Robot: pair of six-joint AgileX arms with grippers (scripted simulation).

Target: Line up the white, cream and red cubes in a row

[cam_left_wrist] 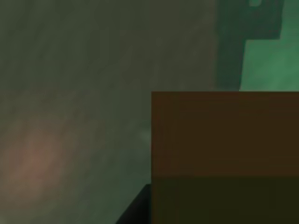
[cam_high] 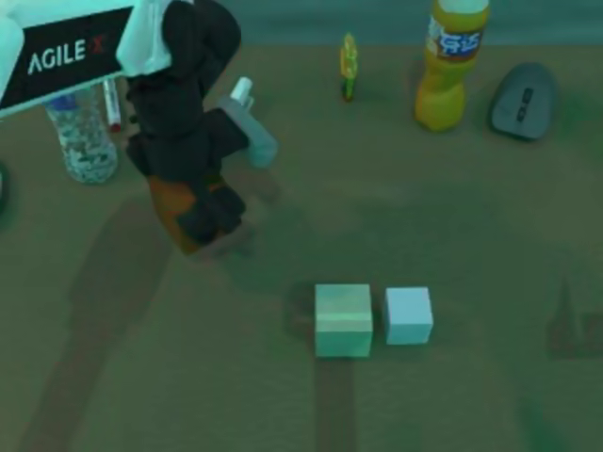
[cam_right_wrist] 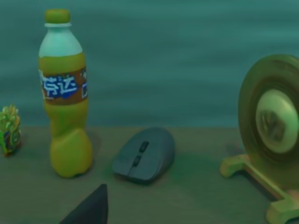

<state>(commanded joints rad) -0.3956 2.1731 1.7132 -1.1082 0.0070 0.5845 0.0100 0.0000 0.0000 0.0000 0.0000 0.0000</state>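
Here the red cube sits at the table's left side, well apart from the other two, and the left gripper is down over it; in the left wrist view the red cube fills the lower right of the frame close under the camera. It looks pinched between the fingers, though the contact itself is hidden by the arm. The cream cube and the white cube already stand just beside each other near the table's middle, a narrow gap between them. To do this step well, I judge the red cube should travel to the cream cube's left, squared to the pair, and come down without nudging them. A white clip lies near the arm's path. The right arm is parked out of the top view; whether its claw is spread or closed cannot be told.
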